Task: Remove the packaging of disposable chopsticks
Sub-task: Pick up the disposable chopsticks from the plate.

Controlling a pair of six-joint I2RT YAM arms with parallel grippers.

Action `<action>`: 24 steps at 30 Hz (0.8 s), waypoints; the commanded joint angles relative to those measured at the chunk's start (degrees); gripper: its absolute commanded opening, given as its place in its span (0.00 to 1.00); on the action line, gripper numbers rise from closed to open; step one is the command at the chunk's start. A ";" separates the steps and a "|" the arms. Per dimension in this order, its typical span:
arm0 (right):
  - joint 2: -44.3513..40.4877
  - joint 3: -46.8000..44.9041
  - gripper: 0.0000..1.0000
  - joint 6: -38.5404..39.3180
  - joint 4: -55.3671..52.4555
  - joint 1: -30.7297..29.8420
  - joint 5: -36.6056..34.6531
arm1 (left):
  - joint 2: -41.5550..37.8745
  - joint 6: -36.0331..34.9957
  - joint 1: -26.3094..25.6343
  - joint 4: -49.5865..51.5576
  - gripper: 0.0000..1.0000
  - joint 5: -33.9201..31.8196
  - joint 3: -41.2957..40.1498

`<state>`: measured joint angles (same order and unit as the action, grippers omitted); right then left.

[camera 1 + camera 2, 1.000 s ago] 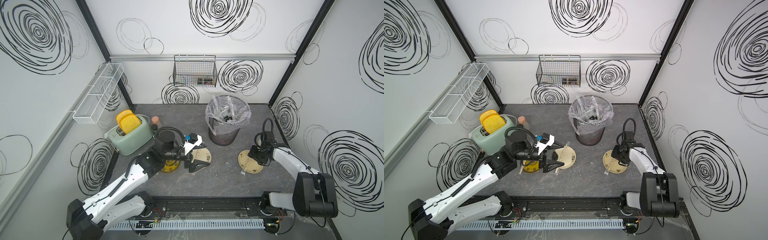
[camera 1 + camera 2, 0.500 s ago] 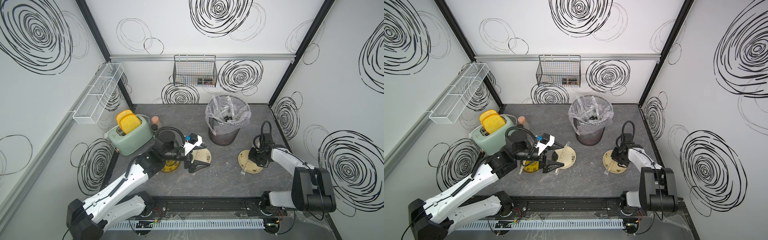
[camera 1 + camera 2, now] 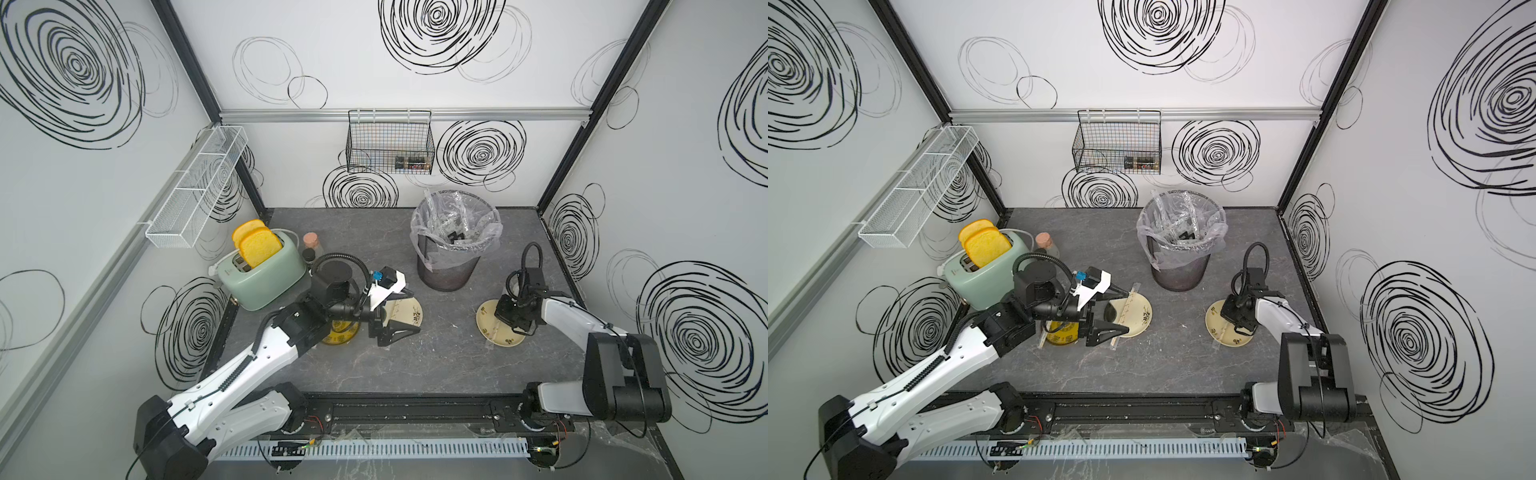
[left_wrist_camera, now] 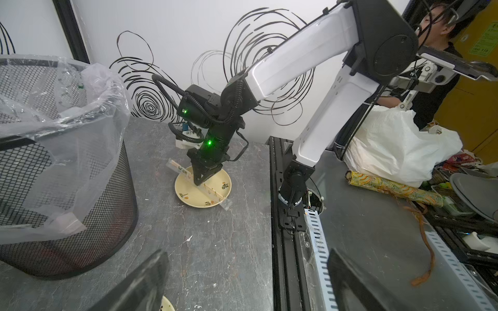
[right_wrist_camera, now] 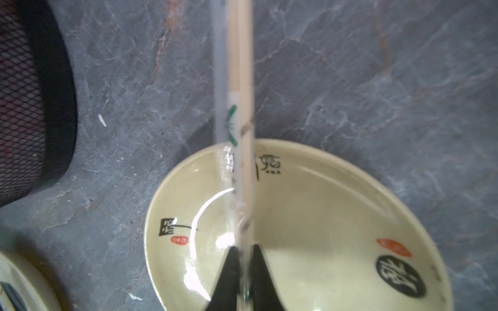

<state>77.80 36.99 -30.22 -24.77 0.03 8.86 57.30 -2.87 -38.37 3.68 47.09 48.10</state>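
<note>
Across both top views, lower half: grey table [image 3: 457,374]. Upper centre-right: mesh bin [image 3: 449,272] w/ clear liner, clear sleeves [image 3: 455,226] poking out. Mid-left: green toaster [image 3: 266,286] w/ 2 yellow slices [image 3: 255,249] sticking up. Centre: left gripper [image 3: 1127,312], jaws spread wide above centre plate [image 3: 1142,320], gripping nothing. Right of centre: right gripper [image 4: 198,183], clenched on packaging [image 5: 221,107] near mid-length; chopsticks [image 5: 239,53] inside it. Spans right plate [image 3: 509,338] w/ both ends past rim, per left wrist view; lifted or resting, can't tell.
</note>
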 commanded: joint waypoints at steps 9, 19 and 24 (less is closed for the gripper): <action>-9.87 3.35 0.00 2.10 0.52 -0.62 -0.74 | 2.10 -2.05 -0.21 -0.43 0.94 -3.63 -0.29; -23.96 9.66 0.00 5.96 4.31 -2.13 0.31 | 3.17 3.83 1.98 -6.81 0.93 -10.07 -0.37; -30.52 14.18 0.00 3.76 9.01 -2.99 4.24 | 3.25 9.19 6.48 -11.40 0.93 -10.53 0.46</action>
<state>49.95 48.31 -25.54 -20.62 -2.26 10.11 60.38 2.22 -34.04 -1.48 37.47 48.05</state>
